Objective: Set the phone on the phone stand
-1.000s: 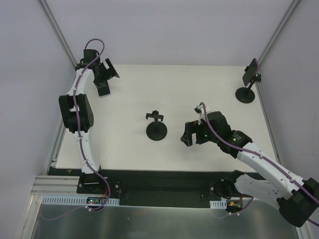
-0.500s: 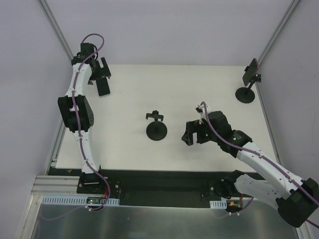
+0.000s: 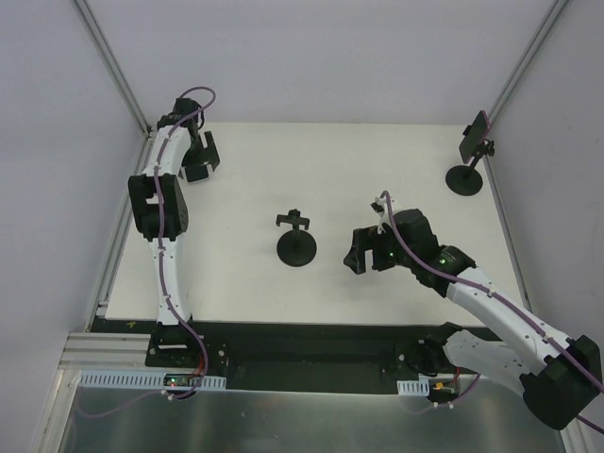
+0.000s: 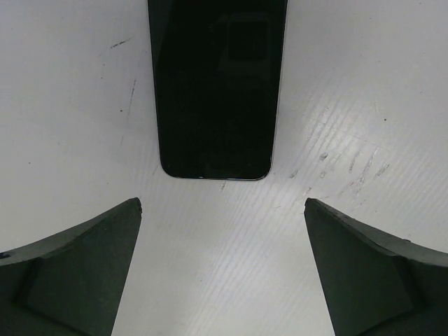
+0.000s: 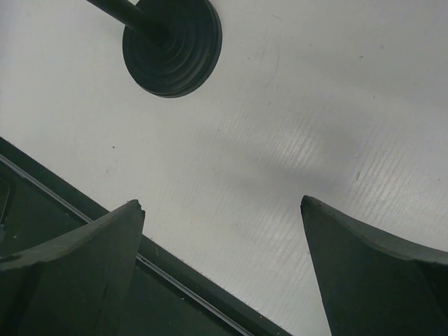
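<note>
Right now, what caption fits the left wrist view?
Open left pincer above a dark phone lying on the white table.

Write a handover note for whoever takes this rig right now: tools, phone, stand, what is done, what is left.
The left tool is open and empty, low over the far left corner of the table; the phone lies flat just ahead of it, untouched.
The right tool is open and empty, over bare table beside the middle stand.
The middle stand holds nothing. A second stand at the far right already carries another phone.
Done: the reach to the phone.
Left: grasp it, lift it, carry it to the middle stand, seat it in the cradle.
</note>
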